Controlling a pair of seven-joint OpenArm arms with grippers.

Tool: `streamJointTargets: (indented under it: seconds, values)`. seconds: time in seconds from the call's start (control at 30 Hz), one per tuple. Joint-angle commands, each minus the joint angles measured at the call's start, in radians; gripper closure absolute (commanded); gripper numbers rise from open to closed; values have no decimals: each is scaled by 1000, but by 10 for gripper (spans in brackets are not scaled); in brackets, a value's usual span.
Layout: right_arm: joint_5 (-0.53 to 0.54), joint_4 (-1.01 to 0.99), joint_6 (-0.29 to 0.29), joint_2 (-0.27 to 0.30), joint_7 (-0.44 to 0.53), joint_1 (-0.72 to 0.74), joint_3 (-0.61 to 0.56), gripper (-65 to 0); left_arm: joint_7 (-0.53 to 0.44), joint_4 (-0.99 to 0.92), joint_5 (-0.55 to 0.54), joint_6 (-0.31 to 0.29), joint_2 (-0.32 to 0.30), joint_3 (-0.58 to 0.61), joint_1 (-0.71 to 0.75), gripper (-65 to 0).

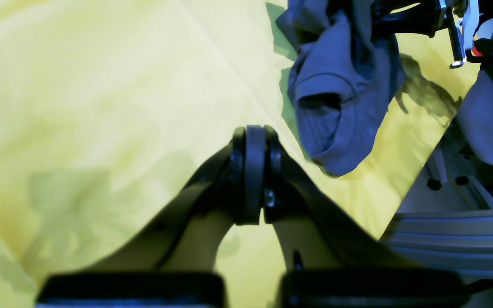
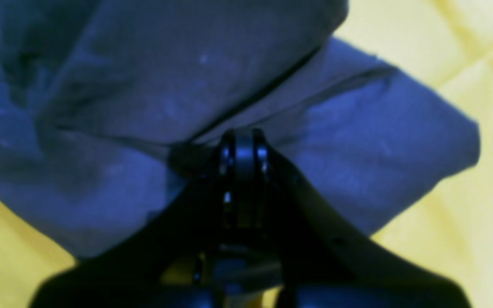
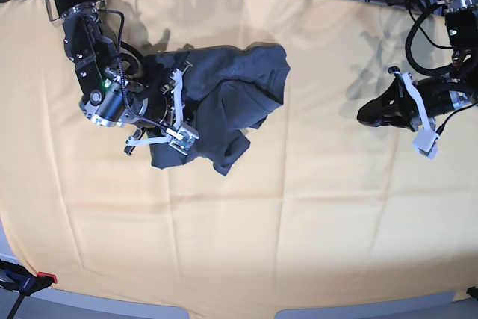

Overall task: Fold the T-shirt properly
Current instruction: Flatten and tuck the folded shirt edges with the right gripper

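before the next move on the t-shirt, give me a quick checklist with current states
1. Right gripper shut on the T-shirt: ok, jaws pinch a fold.
2. Left gripper shut and holding nothing: ok, it sits over bare table cloth.
3. Left gripper clear of the garment: ok, well apart in the base view.
4. T-shirt spread flat: not ok, bunched and crumpled.
5. Sleeve free to grab: ok, hanging open.
6. Neck label located: cannot tell.
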Motion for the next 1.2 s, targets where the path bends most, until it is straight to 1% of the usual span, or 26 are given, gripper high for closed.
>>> streamJointTargets:
  seconds: [0.0,0.07,0.13,0.17,0.23,0.3,0.4,0.47,0.5,0.57,0.7,0.77,0.87,0.9,1.0,1.07,1.13,1.17]
  values:
    - [20,16,1,5,-4,13,5,0,-19,15,-26,0,-19,-8,-14,0]
    - [120,16,22,5,-3,13,5,0,-19,15,-26,0,-19,-8,-14,0]
    - [215,16,55,0,10,14,5,0,-19,15,-26,1,-19,-8,-14,0]
    - [239,16,63,-3,41,13,5,0,-19,15,-26,1,-19,-8,-14,0]
    - [243,16,68,-12,149,14,4,0,-20,15,-26,1,-19,-8,-14,0]
    - [196,16,68,-34,267,16,4,0,-19,15,-26,1,-19,-8,-14,0]
    - [13,14,63,-111,379,34,4,0,-19,15,-26,1,-19,-8,-14,0]
    - [-95,0,29,-164,436,56,4,0,-19,15,-26,1,-19,-8,-14,0]
    - [-127,-6,6,-184,447,72,4,0,-19,15,-26,1,-19,-8,-14,0]
    - [-154,-8,-32,-207,446,109,4,0,-19,15,-26,1,-19,-8,-14,0]
    - [-169,-8,-85,-210,428,182,5,0,-19,15,-25,1,-19,-8,-14,0]
    - [-171,-8,-95,-210,391,209,5,0,-19,15,-25,1,-19,-8,-14,0]
    - [-158,-8,-89,-207,331,227,5,0,-18,15,-25,1,-19,-8,-14,0]
    - [-138,-8,-78,-201,320,227,5,0,-19,15,-25,1,-19,-8,-14,0]
    - [-42,-8,-14,-170,307,226,5,0,-19,15,-25,0,-19,-8,-14,0]
    - [49,-8,32,-149,299,226,5,0,-19,15,-25,0,-19,-8,-14,0]
    - [161,-8,102,-137,285,219,5,0,-19,15,-25,0,-19,-8,-14,0]
    - [214,-9,118,-137,279,211,5,0,-19,15,-25,1,-19,-8,-14,0]
